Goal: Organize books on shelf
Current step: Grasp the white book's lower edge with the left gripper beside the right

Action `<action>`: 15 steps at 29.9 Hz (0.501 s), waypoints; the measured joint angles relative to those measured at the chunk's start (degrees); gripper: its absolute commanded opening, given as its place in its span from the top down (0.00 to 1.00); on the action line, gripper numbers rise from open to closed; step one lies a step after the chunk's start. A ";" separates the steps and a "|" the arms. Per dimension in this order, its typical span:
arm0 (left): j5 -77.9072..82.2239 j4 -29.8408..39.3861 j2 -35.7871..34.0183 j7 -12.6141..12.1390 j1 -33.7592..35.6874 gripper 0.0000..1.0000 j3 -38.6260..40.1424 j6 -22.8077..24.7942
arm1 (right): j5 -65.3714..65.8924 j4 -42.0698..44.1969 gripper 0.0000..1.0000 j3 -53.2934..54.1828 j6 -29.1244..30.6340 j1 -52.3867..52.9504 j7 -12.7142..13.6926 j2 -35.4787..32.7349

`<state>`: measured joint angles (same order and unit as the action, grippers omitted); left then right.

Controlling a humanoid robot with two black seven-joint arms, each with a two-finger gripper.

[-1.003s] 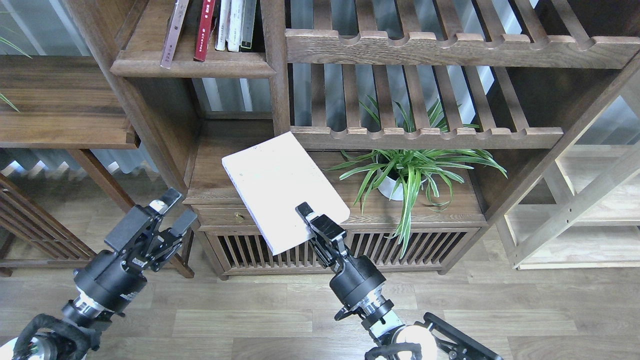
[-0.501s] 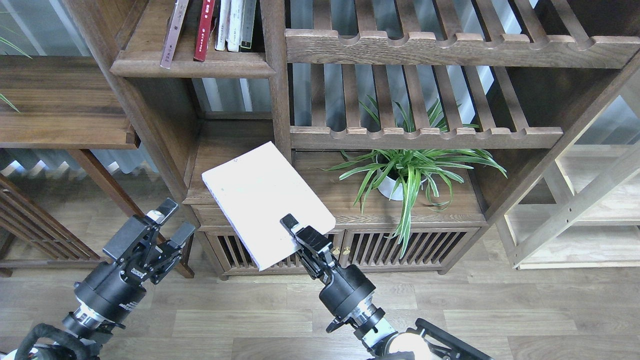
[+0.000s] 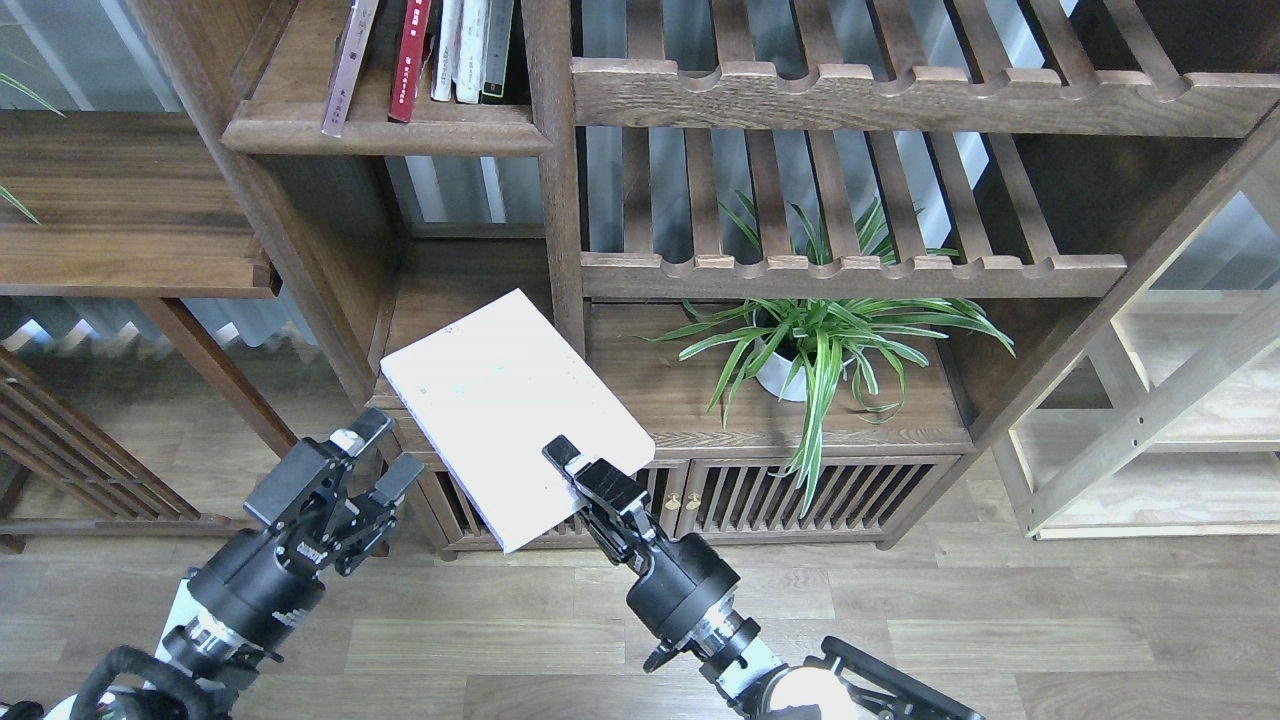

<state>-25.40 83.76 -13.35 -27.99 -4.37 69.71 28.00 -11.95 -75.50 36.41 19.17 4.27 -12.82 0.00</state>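
The pale lavender-white book (image 3: 510,405) is held in the air in front of the bookcase, tilted, its cover facing the camera, clear of every board. It is clamped at the middle of its lower right edge by the right gripper (image 3: 575,475). The left gripper (image 3: 375,455) hangs just beside the book's lower left edge, apart from it, with its jaws open and empty.

The step in hand is judged to be the carrying of this book toward the left gripper, on its way to the shelf (image 3: 385,130), where other books (image 3: 430,50) stand upright and leaning. A handover or a two-handed steadying may be required next; this cannot be settled.

The upper parts of the shelved books are cut off by the frame. The lower jaw finger is hidden behind the cover. A potted plant (image 3: 810,340) stands on the cabinet top (image 3: 690,400).
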 measured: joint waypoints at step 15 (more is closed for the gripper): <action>0.25 -2.58 2.03 0.00 4.83 0.04 -2.29 -2.29 | -0.35 0.26 0.82 -0.73 -0.27 0.20 -0.01 0.00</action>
<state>-25.15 81.18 -11.32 -28.00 0.46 67.42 25.71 -12.30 -75.24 35.68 18.89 4.46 -12.83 0.00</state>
